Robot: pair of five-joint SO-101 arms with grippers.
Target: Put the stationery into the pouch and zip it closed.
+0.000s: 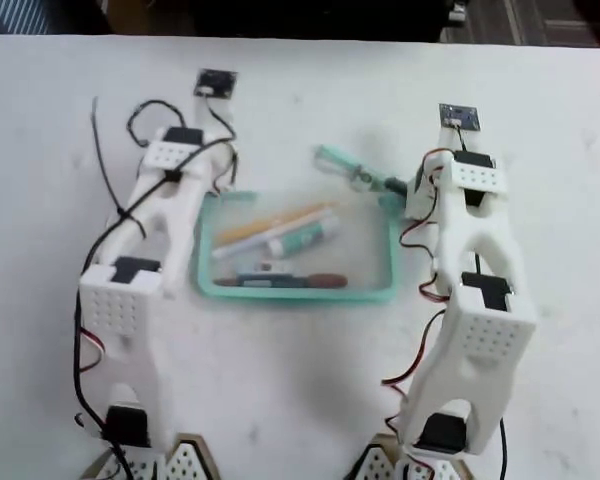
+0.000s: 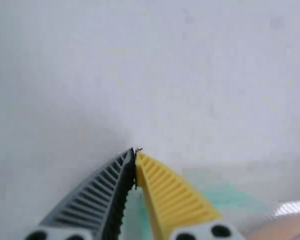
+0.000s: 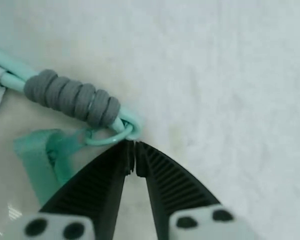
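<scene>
Mint-edged and see-through, the pouch [image 1: 295, 293] lies flat on the table [image 1: 310, 400] between the two arms. A pencil [image 1: 270, 222], a tube [image 1: 305, 237] and a pen [image 1: 290, 281] are already inside.

The right gripper [image 3: 131, 147] has its black jaws together, tips touching the zip ring [image 3: 107, 139] beside the grey-wrapped cord [image 3: 72, 97] — whether they actually hold the ring I cannot tell. The left gripper [image 2: 135, 154] also has its jaws together, beside the pouch's opposite corner. I see no pinch on the fabric there.

The risk is a pull on nothing. If the tips only rest against the ring, they will likely slip off. If the left corner is not anchored, the whole pouch would probably slide along with the ring — zip unmoved.
</scene>
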